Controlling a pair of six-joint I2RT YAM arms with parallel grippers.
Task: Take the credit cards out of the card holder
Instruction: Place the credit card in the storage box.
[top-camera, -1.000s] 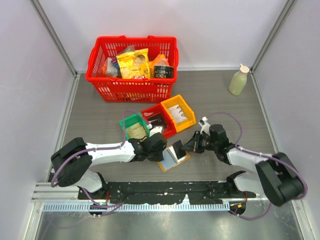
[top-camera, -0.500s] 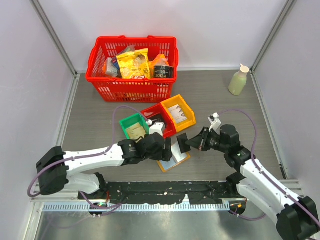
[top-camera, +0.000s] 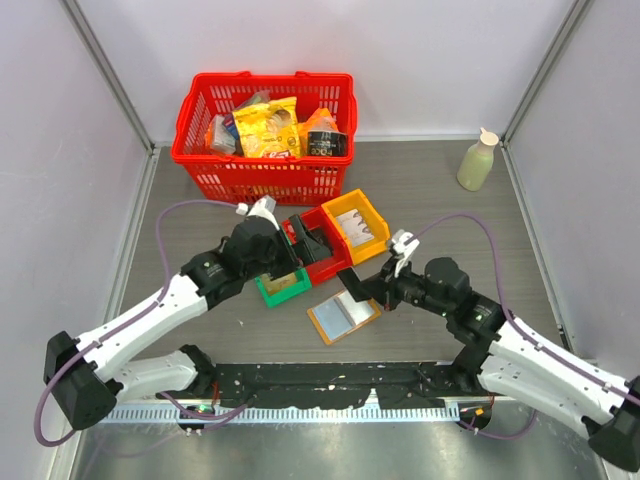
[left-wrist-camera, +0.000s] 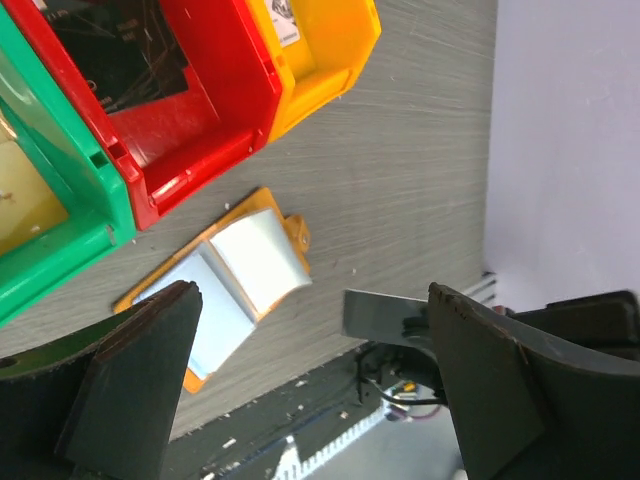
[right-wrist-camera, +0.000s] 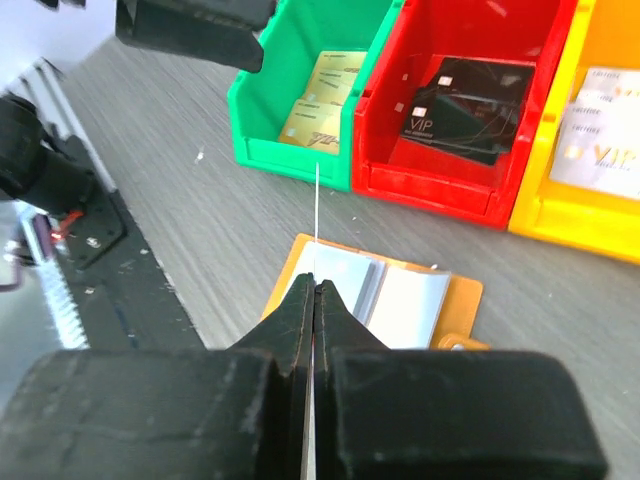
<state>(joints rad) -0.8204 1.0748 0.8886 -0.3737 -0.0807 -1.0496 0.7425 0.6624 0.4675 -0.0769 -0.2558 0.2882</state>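
The right gripper (right-wrist-camera: 316, 295), raised high, was clamped on a thin credit card (right-wrist-camera: 316, 215) seen edge-on, above the tan-orange card holder (right-wrist-camera: 420, 305) lying open on the table (top-camera: 450, 200). The left gripper (left-wrist-camera: 312, 300) hung wide open, empty, near the green bin (left-wrist-camera: 70, 240).

Glossy-sleeved card holder (top-camera: 340, 318), matt woodgrain table (top-camera: 450, 220)
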